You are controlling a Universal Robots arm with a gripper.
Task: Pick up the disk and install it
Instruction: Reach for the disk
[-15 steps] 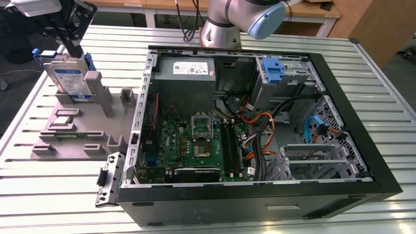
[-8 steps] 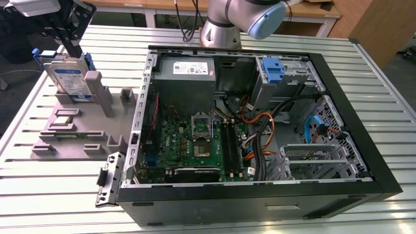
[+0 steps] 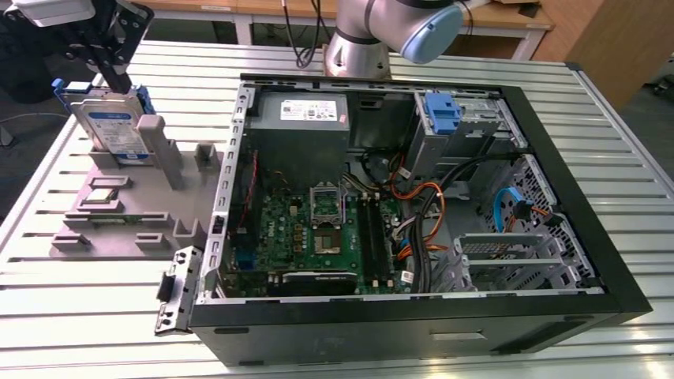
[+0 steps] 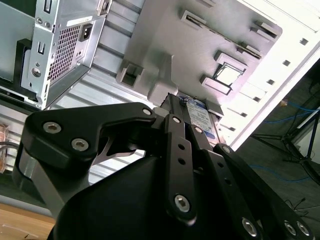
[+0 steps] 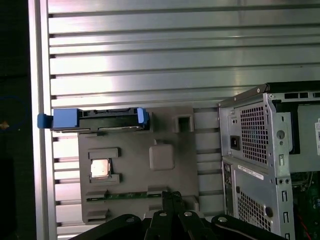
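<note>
The disk [image 3: 110,122] is stood on edge in a slot of the grey fixture [image 3: 116,221] near a table [image 3: 63,316] corner, presumably so that its top edge is presented for grasping. The tool [image 3: 119,83] is held just above it, pointed downward and clenched on nothing, as judged from both wrist views.

open computer case [image 3: 421,328] on slatted table [image 3: 74,324] | grey parts holder [image 3: 153,189] beside it | motherboard [image 3: 316,237] inside

Beside the computer case [image 3: 400,332] I counted one disk [image 3: 110,126], one grey tray [image 3: 158,189] and one chip [image 3: 102,196]; inside it, one blue bracket [image 3: 444,114].
</note>
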